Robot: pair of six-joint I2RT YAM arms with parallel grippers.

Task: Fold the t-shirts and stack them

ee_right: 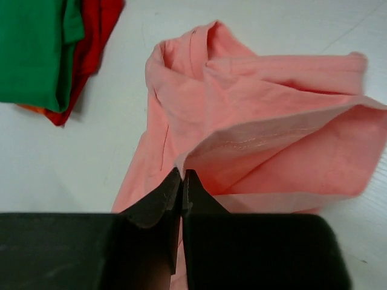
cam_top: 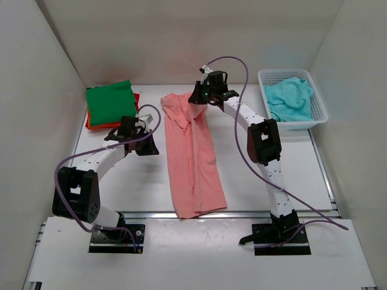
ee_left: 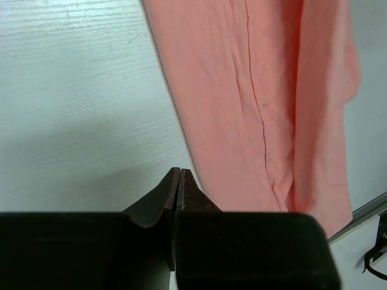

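Salmon pink cloth runs up the middle of the table (cam_top: 130, 193): the salmon pink t-shirt (cam_top: 195, 163) lies with its hem near the arm bases and its collar far, so its long axis runs near to far. The left gripper (ee_left: 180, 175) sits just beside the shirt's left edge, jaws pressed together on nothing. Further out, the right gripper (ee_right: 182, 175) is clamped on a raised edge at the shirt's far right side. That looks like the arm best placed to carry cloth leftward. Beyond, the green t-shirt (cam_top: 110, 96) tops the orange-red t-shirt (cam_top: 91, 124), and the turquoise t-shirt (cam_top: 289, 98) waits in the white basket (cam_top: 321, 116).
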